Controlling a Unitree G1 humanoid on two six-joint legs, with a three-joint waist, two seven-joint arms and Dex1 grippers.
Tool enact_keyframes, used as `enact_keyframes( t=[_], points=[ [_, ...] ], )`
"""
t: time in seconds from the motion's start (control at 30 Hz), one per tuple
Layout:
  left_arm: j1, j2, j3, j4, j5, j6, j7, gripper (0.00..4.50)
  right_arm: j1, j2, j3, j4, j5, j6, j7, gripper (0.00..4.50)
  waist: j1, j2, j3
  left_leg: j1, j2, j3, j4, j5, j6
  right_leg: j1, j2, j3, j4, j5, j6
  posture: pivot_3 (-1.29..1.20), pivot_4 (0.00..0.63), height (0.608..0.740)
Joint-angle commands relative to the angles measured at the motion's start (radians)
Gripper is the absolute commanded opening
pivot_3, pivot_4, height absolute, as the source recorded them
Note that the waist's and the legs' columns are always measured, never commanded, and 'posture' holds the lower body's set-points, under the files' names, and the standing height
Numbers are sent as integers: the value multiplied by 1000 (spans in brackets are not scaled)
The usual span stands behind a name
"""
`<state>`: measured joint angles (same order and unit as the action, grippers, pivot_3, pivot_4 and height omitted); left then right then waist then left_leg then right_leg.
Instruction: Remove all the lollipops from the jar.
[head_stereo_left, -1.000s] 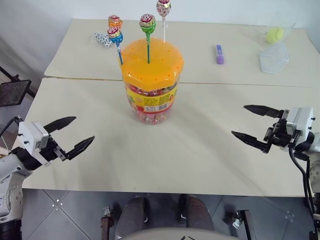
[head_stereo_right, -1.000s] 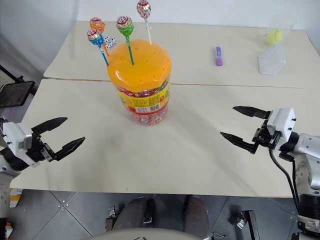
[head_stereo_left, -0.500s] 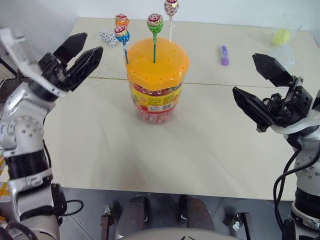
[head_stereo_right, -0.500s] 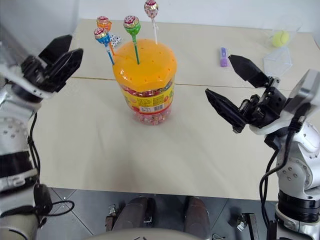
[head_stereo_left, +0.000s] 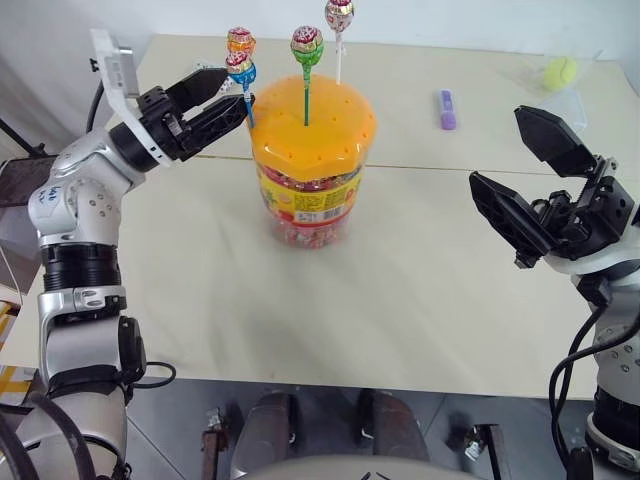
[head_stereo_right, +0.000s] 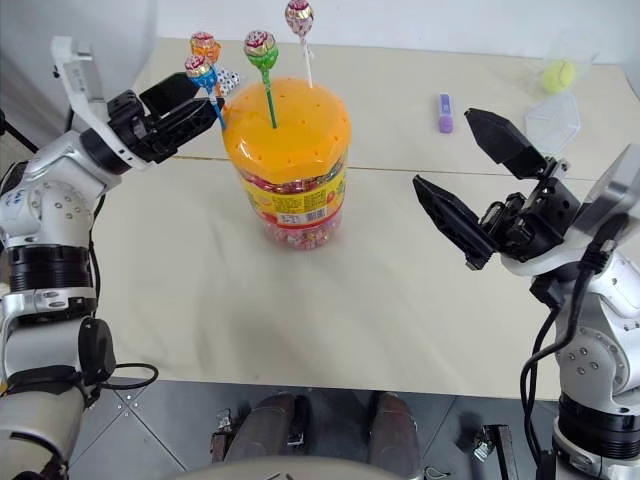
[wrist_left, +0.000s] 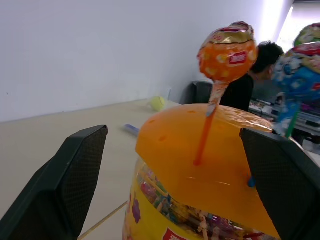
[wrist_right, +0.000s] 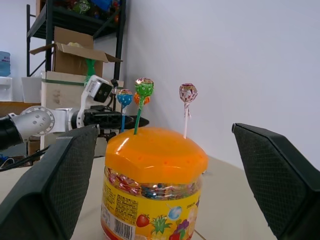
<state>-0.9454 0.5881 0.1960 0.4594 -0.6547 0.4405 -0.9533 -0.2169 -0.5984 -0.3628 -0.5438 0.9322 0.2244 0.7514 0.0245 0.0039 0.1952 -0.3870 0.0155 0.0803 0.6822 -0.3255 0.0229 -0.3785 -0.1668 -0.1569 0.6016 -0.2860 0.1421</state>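
Note:
The jar (head_stereo_left: 307, 190), a clear cylinder with a domed orange lid (head_stereo_left: 312, 112), stands mid-table. Several lollipops stick up from the lid's holes: orange (head_stereo_left: 238, 40), blue (head_stereo_left: 236, 66), green (head_stereo_left: 307, 45) and one on a white stick (head_stereo_left: 339, 14). My left gripper (head_stereo_left: 222, 97) is open at the lid's left edge, its fingers on either side of the orange stick. In the left wrist view the orange lollipop (wrist_left: 227, 52) rises between the fingers, untouched. My right gripper (head_stereo_left: 497, 147) hangs open to the right of the jar, well apart from it and pointing at it.
A purple marker (head_stereo_left: 448, 109), a clear faceted container (head_stereo_right: 552, 110) and a yellow-green ball (head_stereo_left: 562, 69) lie at the back right. Dotted dice (head_stereo_right: 222, 82) sit behind the left gripper. A seam (head_stereo_left: 450, 170) crosses the table behind the jar. A person (wrist_left: 252, 80) sits far behind.
My left arm has risen from the table's front left edge and swung forward to the jar's lid. My right gripper lifted and tilted up, then held still.

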Motion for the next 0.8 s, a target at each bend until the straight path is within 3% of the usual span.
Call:
enact_keyframes(
  t=[0.03,0.37,0.53,0.63,0.8],
  points=[
    [-55,-12,12,36,21,-35,-31,3316,12,-1,-29,-57,11,-15,-14,4500,0,-1,1,0,0,0,0,0,0,0,0,0,0,0,0,0,150,740],
    [-106,-49,64,82,-7,-38,-100,182,14,2,-12,-79,38,-11,-16,4500,-1,-1,1,0,0,0,0,0,0,0,0,0,0,0,0,0,150,740],
    [-146,-78,270,72,-199,66,14,69,-46,10,58,-55,64,8,32,4500,-5,-5,3,0,1,0,1,0,1,0,0,0,0,0,0,0,150,740],
    [-111,-44,336,30,-230,110,97,69,-88,0,106,-28,62,21,106,4500,-17,-6,3,0,1,-3,0,0,1,0,0,0,1,0,0,0,150,740],
    [232,186,320,-155,-100,186,129,69,-120,-87,206,53,11,47,373,4500,-49,-6,4,3,1,-6,-4,0,1,-1,0,2,1,0,0,0,150,740]
  ],
)
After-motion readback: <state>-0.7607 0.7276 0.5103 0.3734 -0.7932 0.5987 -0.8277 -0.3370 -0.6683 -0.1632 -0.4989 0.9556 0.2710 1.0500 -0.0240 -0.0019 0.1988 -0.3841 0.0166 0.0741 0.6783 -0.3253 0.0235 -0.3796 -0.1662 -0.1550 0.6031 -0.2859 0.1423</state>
